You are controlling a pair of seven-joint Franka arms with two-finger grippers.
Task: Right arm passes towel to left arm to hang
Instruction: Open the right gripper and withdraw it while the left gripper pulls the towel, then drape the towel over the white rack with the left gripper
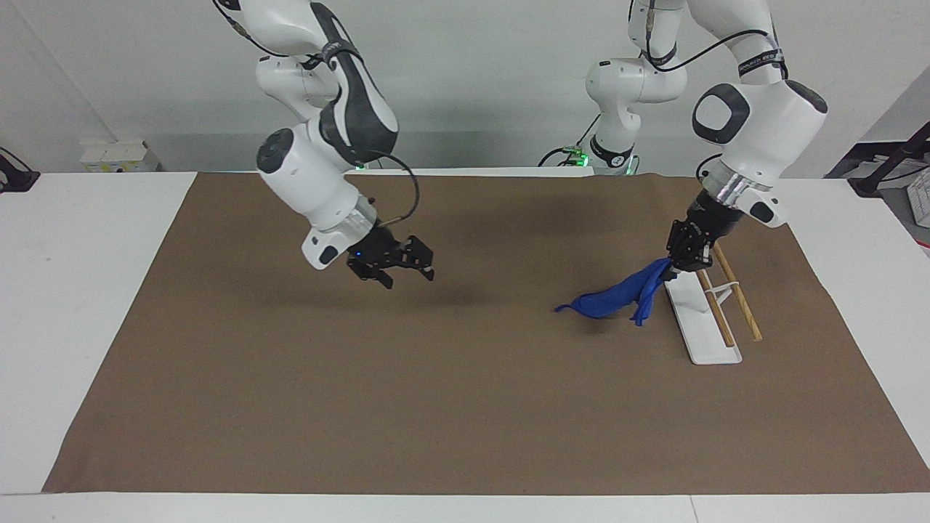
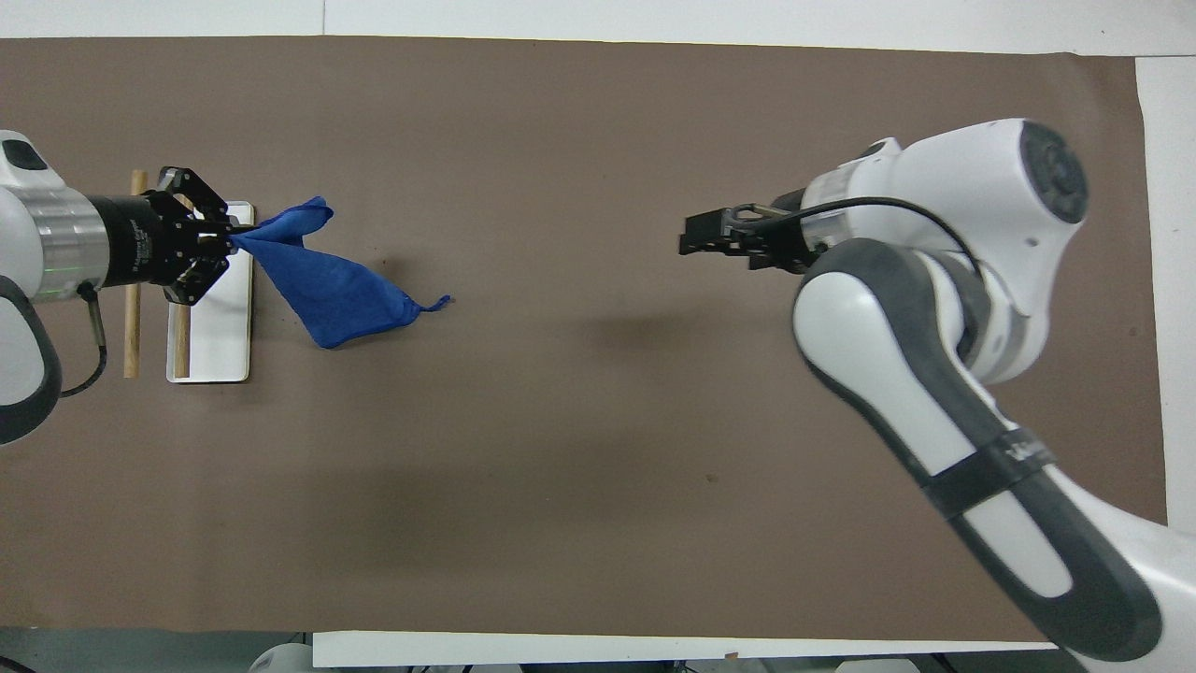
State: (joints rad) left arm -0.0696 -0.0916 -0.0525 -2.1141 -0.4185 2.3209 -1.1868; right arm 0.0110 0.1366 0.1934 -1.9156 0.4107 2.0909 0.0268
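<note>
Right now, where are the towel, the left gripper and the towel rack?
towel (image 1: 617, 296): facing view, middle of the blue cloth.
left gripper (image 1: 681, 256): facing view, fingertips pinching the towel's corner.
towel rack (image 1: 699, 330): facing view, bare white base plate.

The towel hangs from the left tool over the rack.

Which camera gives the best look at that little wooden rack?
The facing view: the rack shows almost whole, white base and two wooden bars, beside the towel held by the left gripper. Overhead, that gripper covers part of the rack.
</note>
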